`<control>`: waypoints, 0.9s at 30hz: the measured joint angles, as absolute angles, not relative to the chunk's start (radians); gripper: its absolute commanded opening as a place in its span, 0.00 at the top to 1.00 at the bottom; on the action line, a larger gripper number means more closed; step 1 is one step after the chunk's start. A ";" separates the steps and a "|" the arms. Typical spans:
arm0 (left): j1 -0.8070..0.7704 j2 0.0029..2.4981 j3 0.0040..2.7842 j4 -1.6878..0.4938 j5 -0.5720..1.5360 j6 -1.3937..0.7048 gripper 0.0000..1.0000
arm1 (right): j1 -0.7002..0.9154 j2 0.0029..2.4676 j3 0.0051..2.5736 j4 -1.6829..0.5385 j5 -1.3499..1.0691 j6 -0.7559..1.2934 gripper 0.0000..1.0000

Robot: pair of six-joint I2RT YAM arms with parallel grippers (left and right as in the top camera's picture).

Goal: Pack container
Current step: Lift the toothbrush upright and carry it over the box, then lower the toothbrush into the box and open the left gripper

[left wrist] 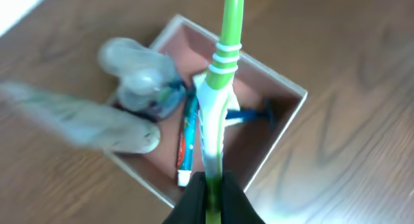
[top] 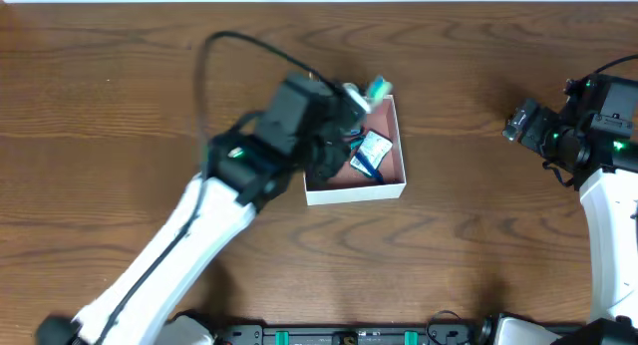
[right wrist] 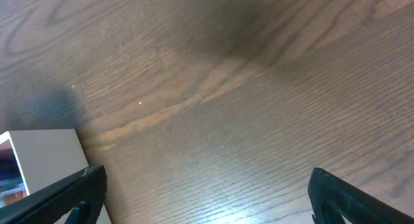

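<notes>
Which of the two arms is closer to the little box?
Left. The left gripper hangs over the container, shut on a green toothbrush; the right gripper sits open, far off to one side.

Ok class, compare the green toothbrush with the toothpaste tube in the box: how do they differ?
The toothbrush is clamped in the left tool, raised above the box; the toothpaste tube lies on the box floor. The toothbrush is green and white; the toothpaste tube has blue and red print with a white cap. The toothbrush looks longer and thinner. Both point roughly the same way.
</notes>
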State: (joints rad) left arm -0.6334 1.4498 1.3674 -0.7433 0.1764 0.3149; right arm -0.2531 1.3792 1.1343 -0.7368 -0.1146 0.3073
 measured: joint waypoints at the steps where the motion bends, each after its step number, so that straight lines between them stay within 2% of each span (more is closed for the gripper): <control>1: -0.643 1.478 1.367 -0.743 0.176 0.358 0.94 | -0.253 1.379 1.134 -0.737 -0.115 0.307 0.01; 9: -0.684 1.630 1.365 -0.743 0.171 0.696 0.94 | -0.253 1.379 1.134 -0.737 -0.115 0.307 0.01; 15: -0.683 1.661 1.365 -0.744 0.091 0.791 0.93 | -0.253 1.379 1.134 -0.737 -0.115 0.307 0.01; 17: -0.683 1.663 1.365 -0.744 0.073 0.804 0.88 | -0.253 1.379 1.134 -0.737 -0.115 0.307 0.01; 19: -0.683 1.663 1.365 -0.743 0.059 0.819 0.76 | -0.253 1.379 1.134 -0.737 -0.115 0.307 0.01; 24: -0.683 1.663 1.365 -0.737 0.015 0.834 0.37 | -0.253 1.379 1.134 -0.737 -0.115 0.307 0.01; 27: -0.683 1.663 1.365 -0.736 -0.001 0.840 0.02 | -0.253 1.379 1.134 -0.737 -0.115 0.307 0.01</control>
State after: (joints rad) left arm -0.6834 1.6634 1.3651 -0.7361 -0.0013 0.8402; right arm -0.2531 1.3792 1.1343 -0.7368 -0.1146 0.3073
